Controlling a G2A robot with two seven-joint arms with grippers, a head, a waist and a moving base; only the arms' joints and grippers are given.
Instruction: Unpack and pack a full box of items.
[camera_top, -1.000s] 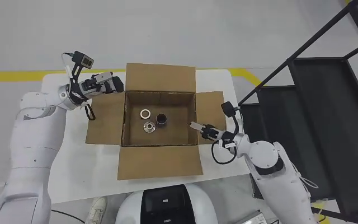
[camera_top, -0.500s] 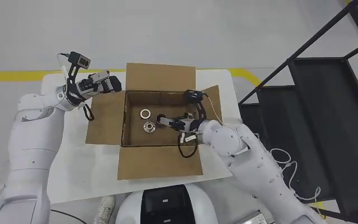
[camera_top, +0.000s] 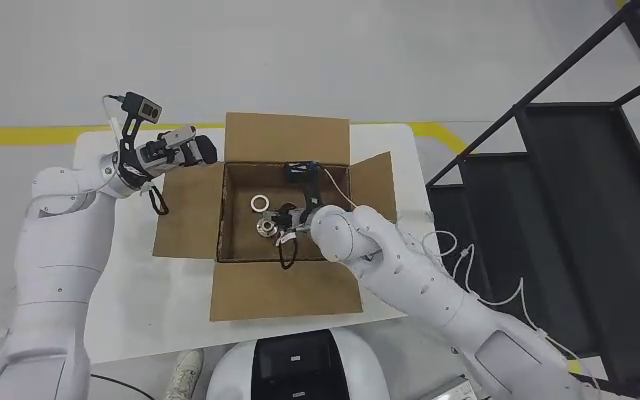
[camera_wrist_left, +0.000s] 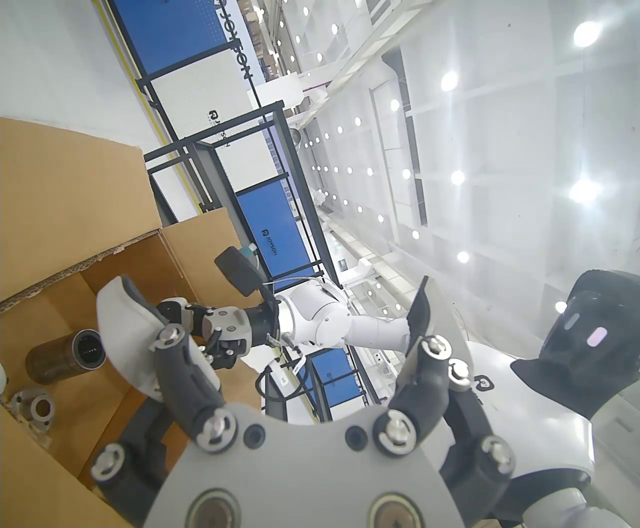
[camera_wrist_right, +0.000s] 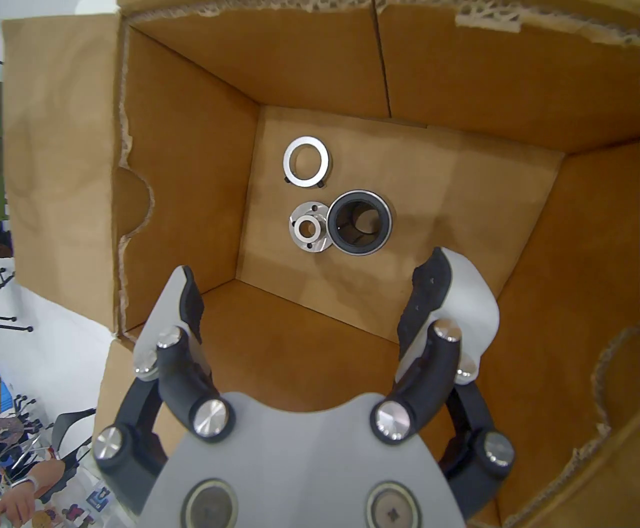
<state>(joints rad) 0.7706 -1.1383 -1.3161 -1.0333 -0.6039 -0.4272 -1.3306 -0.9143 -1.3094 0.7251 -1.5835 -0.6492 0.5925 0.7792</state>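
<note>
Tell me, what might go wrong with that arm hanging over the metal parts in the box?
1. The dark sleeve sits right against the flanged hub. The right arm's fingers, wide open above them, might catch both or knock one aside.
2. The cardboard box's walls stand tall around the parts, so the fingers could scrape cardboard on the way down.

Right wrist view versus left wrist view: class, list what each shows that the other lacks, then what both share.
Right wrist, not left: the table and a flap's notch. Left wrist, not right: the left gripper, ceiling lights, blue panels. Both: the box, the dark sleeve, the hub beside it, and the right gripper, fingers open.
</note>
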